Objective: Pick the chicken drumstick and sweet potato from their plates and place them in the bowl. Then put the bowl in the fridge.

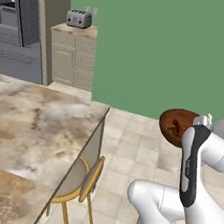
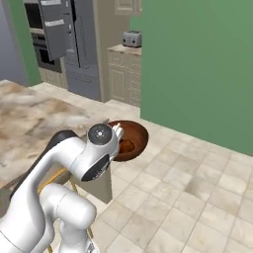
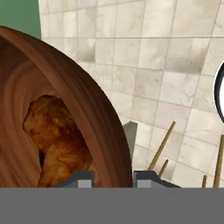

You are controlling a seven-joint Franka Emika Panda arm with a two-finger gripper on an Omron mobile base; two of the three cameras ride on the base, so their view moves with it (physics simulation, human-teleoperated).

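You had open tiled floor (image 2: pixel 197 183) ahead and to the right of the carried bowl (image 2: pixel 132 138). The marble tabletop (image 1: pixel 26 122) and a yellow chair (image 1: pixel 86 181) crowded the left; the green wall (image 2: pixel 197 64) stood beyond.

The round, shallow, dark reddish-brown wooden bowl (image 3: pixel 87 109) is held off the counter, above the tiled floor, tilted on its side with its rim clamped. Golden-brown food pieces (image 3: pixel 52 140) lie together inside it, against its lower wall. The tall grey steel fridge (image 2: pixel 79 44) stands well apart, its door open.
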